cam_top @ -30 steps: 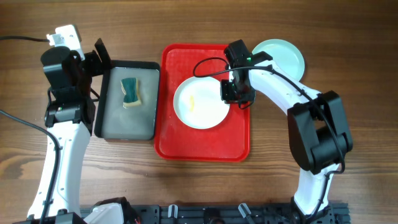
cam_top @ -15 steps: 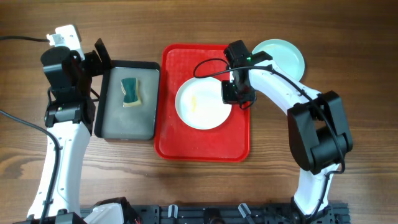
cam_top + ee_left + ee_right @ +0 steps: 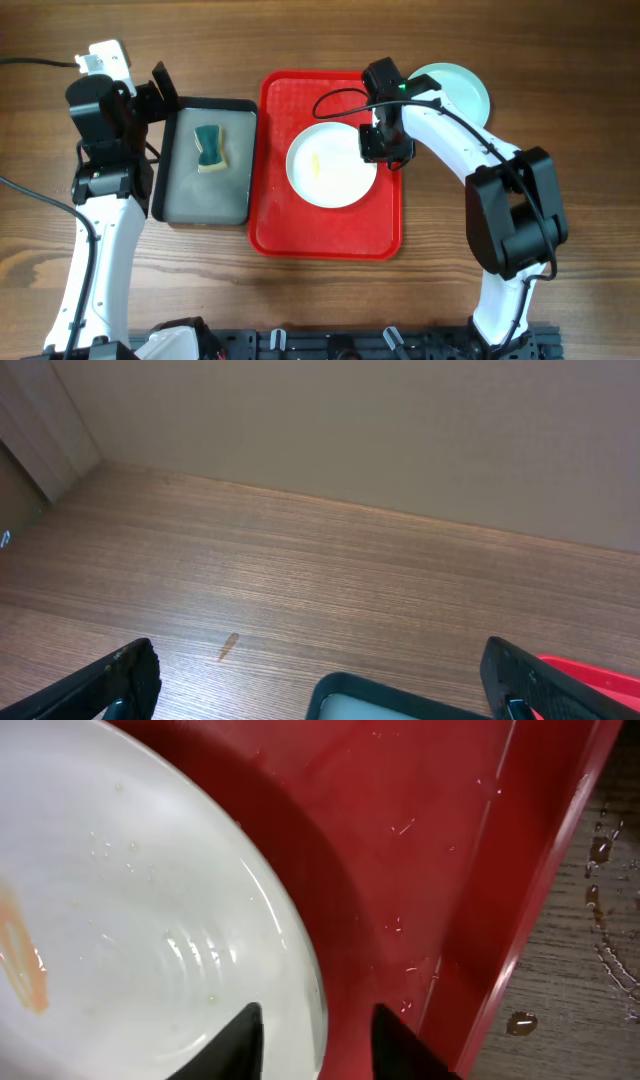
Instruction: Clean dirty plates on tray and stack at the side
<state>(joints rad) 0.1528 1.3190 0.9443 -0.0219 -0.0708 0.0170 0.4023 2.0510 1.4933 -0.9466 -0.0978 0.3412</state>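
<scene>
Now: plate [image 3: 340, 175], white, smeared, sits further right on tray [image 3: 300, 230] than a second ago. My right gripper [image 3: 318, 1032] has slackened, astride its rim; left gripper [image 3: 320, 678] gapes, empty. Wiping still ahead, I judge.

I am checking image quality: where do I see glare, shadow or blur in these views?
Overhead: even light, sharp. Left wrist: soft glare on the wooden table. Right wrist: the white plate throws a dark shadow on the red tray; droplets glint.
</scene>
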